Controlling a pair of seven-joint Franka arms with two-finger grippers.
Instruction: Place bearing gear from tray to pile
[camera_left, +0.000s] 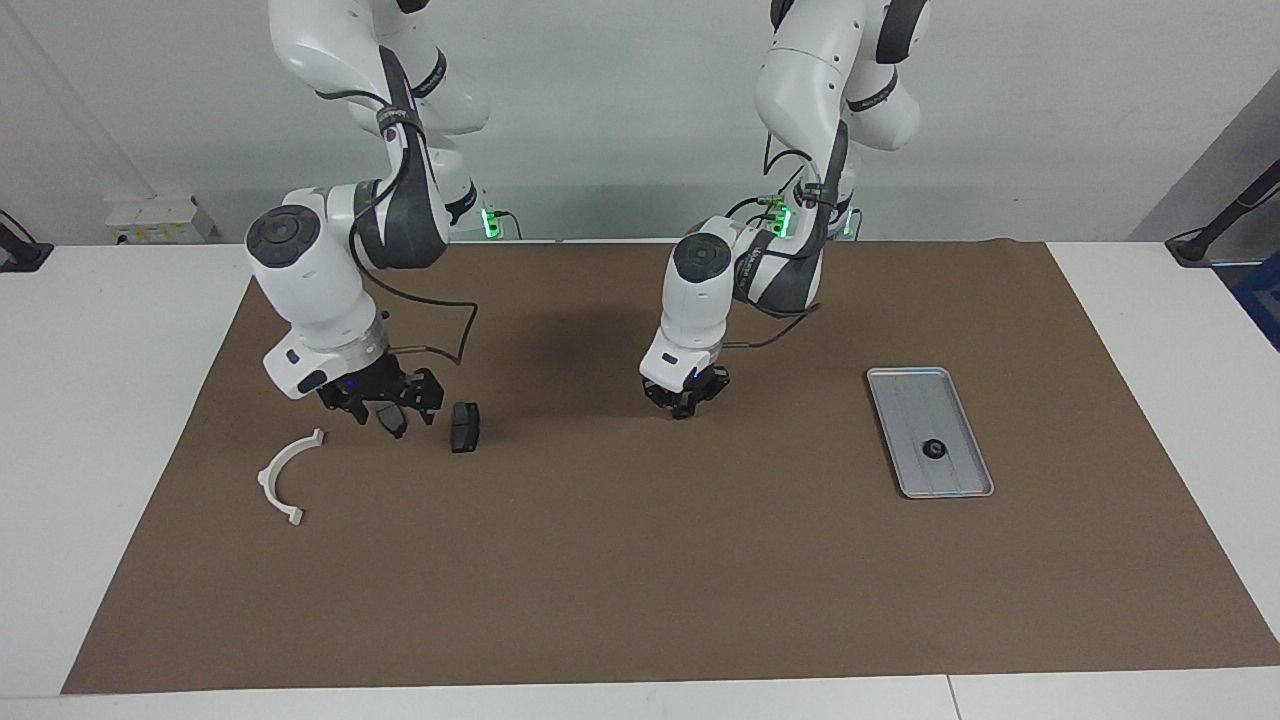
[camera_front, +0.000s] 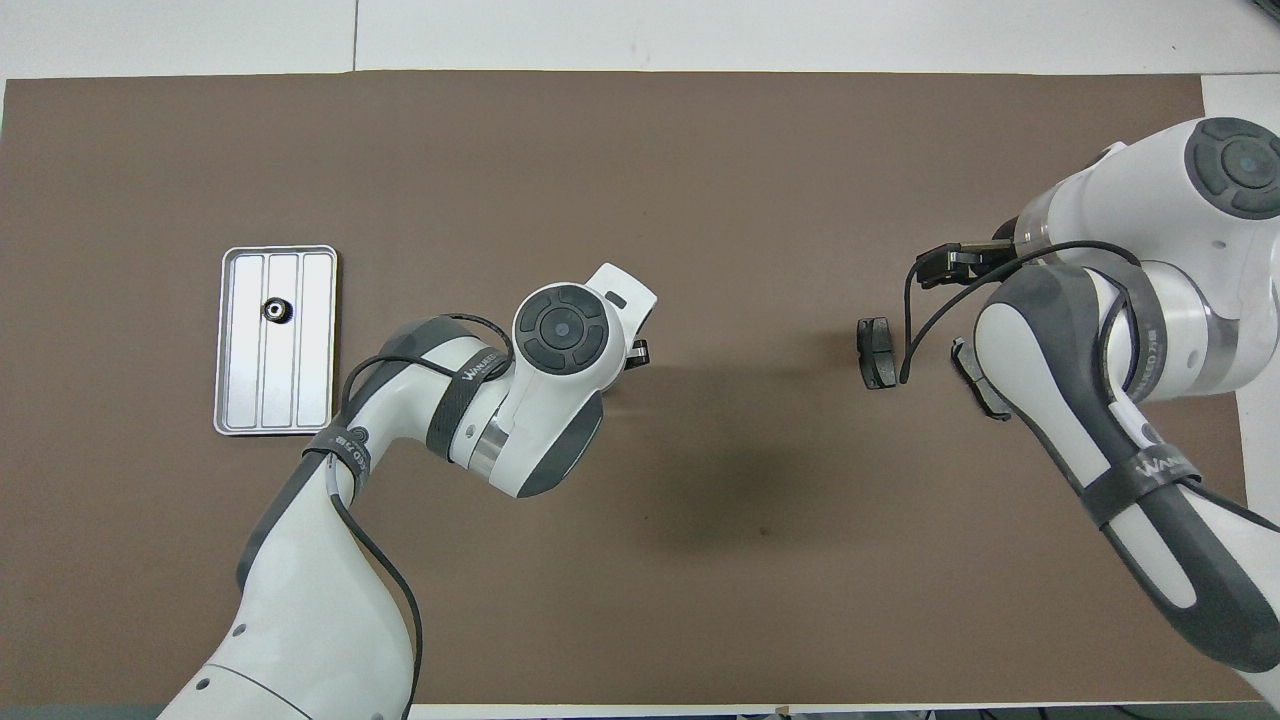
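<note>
The silver-grey tray (camera_left: 945, 400) (camera_front: 300, 380) lies on the brown mat toward the left arm's end. The small dark bearing gear (camera_left: 935, 449) (camera_front: 275, 310) sits in it, nothing touching it. The pile lies toward the right arm's end: a white semicircular bracket (camera_left: 285, 475) and two dark brake pads (camera_left: 465, 427) (camera_left: 392, 422). In the overhead view one pad (camera_front: 877, 352) shows whole and the other (camera_front: 980, 385) is partly hidden by the right arm. My right gripper (camera_left: 385, 405) (camera_front: 945, 265) hovers well above the pile. My left gripper (camera_left: 687, 403) (camera_front: 638, 352) hangs low over the mat mid-table, well apart from the tray.
The brown mat (camera_left: 640, 580) covers most of the white table (camera_left: 100, 400). Between the tray and the pile there is a small dark round part at the left arm's hand.
</note>
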